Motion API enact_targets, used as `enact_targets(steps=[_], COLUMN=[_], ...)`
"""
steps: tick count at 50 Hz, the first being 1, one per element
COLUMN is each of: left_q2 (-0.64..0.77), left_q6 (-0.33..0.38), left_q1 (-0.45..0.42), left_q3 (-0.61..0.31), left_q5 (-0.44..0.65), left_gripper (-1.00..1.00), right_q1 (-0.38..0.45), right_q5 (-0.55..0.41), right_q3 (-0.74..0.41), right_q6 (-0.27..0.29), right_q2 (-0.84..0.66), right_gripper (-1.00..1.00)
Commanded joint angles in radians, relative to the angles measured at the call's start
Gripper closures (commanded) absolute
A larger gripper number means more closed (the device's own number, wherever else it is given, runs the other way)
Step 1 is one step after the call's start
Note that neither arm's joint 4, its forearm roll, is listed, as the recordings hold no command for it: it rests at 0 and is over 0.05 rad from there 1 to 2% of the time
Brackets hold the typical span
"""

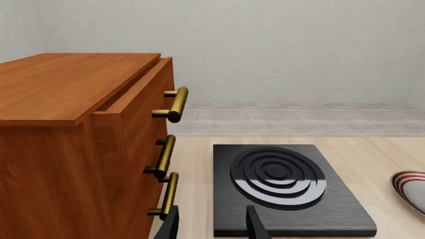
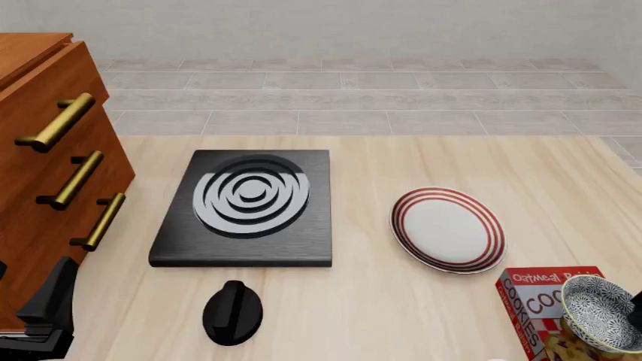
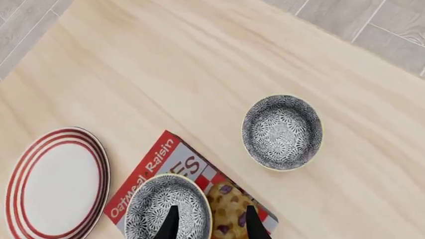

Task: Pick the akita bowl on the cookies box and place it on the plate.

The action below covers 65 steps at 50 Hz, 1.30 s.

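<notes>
Step one, approach: you are hovering the right pincer (image 3: 207,221), released, over the akita bowl (image 3: 167,208) sitting on the cookies box (image 3: 182,167); next, descending onto its rim; left pincer (image 1: 211,224) idling, released.

The light over my tabletop (image 2: 401,301) is bright and even, with no dim corner in any view. Shadows are very soft and short; a thin dark one sits under the stove (image 2: 243,207). Its rings (image 1: 279,178) carry a pale sheen in my left wrist view. All three renders are sharp, without blur, grain or bending at the edges.
</notes>
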State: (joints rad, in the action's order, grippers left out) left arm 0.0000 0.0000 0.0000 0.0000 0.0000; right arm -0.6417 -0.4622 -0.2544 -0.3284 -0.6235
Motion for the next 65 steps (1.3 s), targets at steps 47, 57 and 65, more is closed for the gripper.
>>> enact_targets(steps=[47, 57, 65], left_q2=[0.0, 0.0, 0.0], left_q6=[0.0, 0.0, 0.0], left_q1=[0.0, 0.0, 0.0], left_q3=[0.0, 0.0, 0.0], left_q5=[0.0, 0.0, 0.0], left_gripper=[-1.0, -1.0, -1.0], right_q1=[0.007, 0.005, 0.003], right_q5=[0.105, 0.108, 0.143], right_q3=[0.068, 0.074, 0.082], right_q6=[-0.014, -0.02, -0.011], right_q2=[-0.073, -0.072, -0.112], right_gripper=[-1.0, -1.0, -1.0])
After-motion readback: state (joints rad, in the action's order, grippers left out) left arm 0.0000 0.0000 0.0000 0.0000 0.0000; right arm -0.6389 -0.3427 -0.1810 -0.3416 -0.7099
